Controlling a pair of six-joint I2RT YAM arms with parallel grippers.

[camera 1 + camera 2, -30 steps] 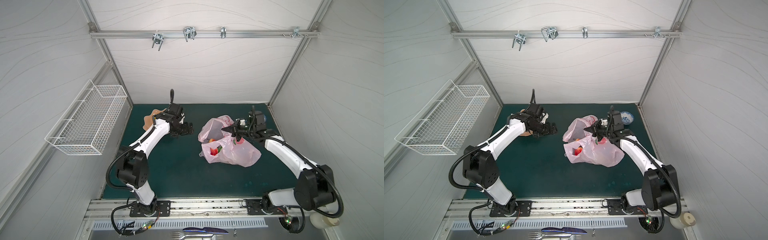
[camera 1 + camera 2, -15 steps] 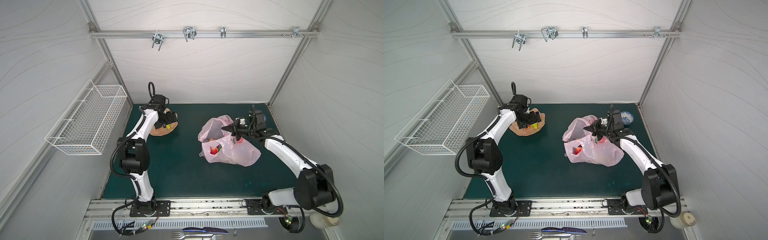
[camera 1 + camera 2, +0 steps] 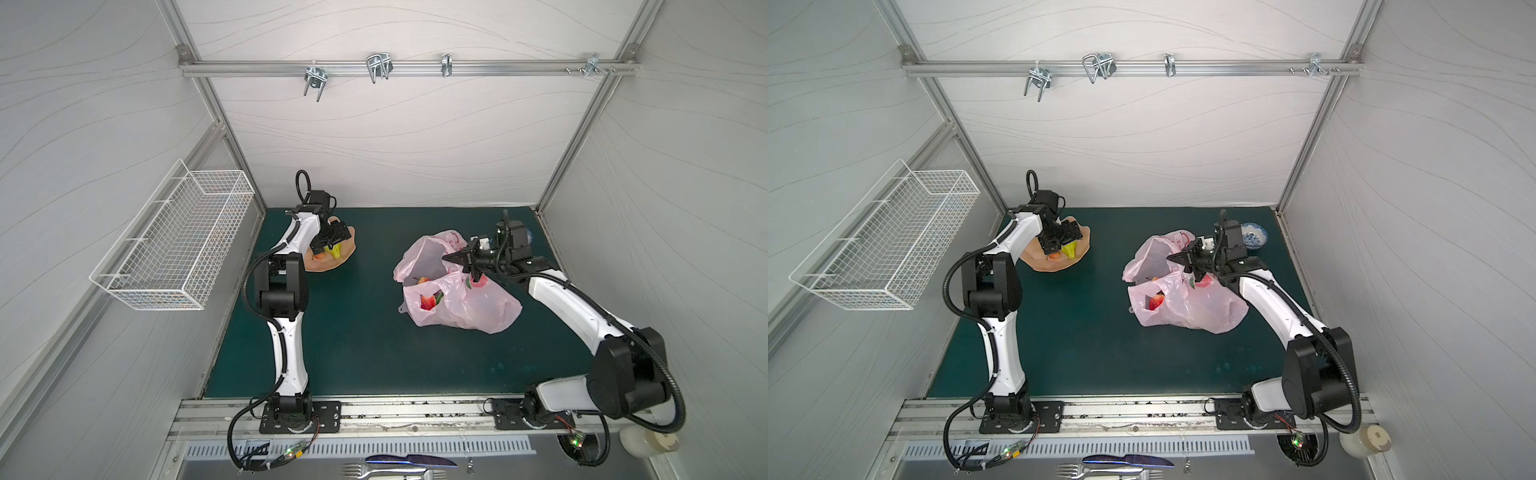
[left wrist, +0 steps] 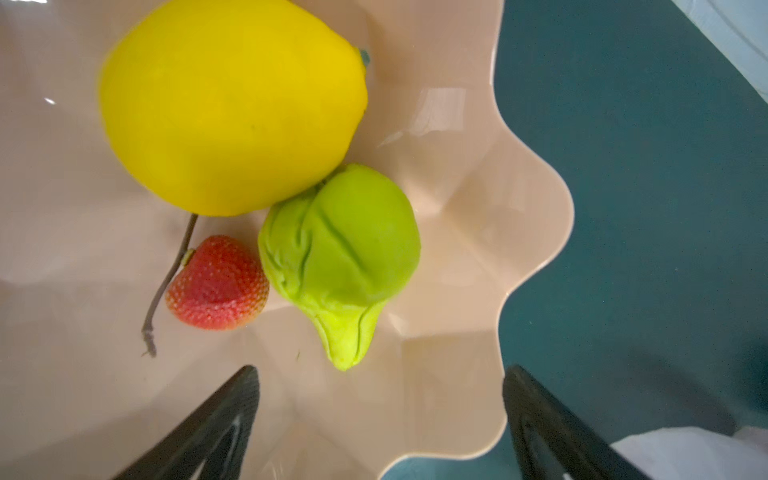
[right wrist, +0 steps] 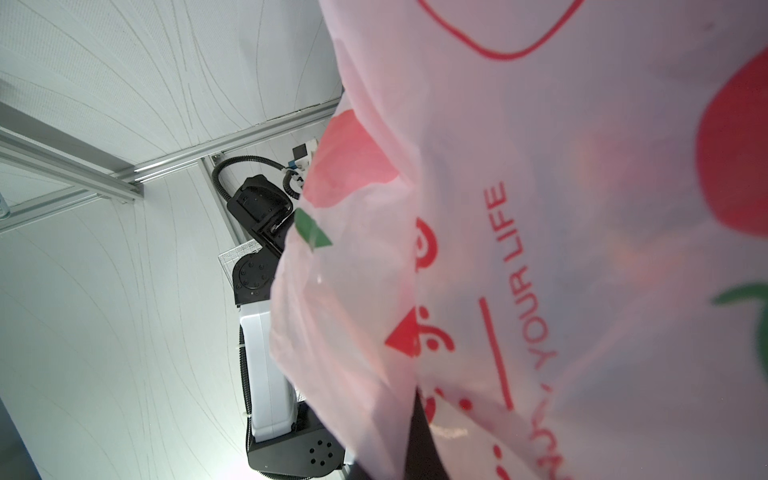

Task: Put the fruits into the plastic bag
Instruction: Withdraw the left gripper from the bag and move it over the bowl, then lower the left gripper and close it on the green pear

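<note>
RISK: we judge the plastic bag mouth sags shut if thin film slips; in the dish lemon, pear, strawberry lie touching, so a grab may knock one out | RIGHT: right hand pinched together on the bag rim | LEFT: left hand wide apart, empty, poised by the pear

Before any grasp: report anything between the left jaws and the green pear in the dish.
Nothing visible does. The left jaws stand open over bare dish, the green pear just ahead; strawberry and lemon lie beside it, not in front.
</note>
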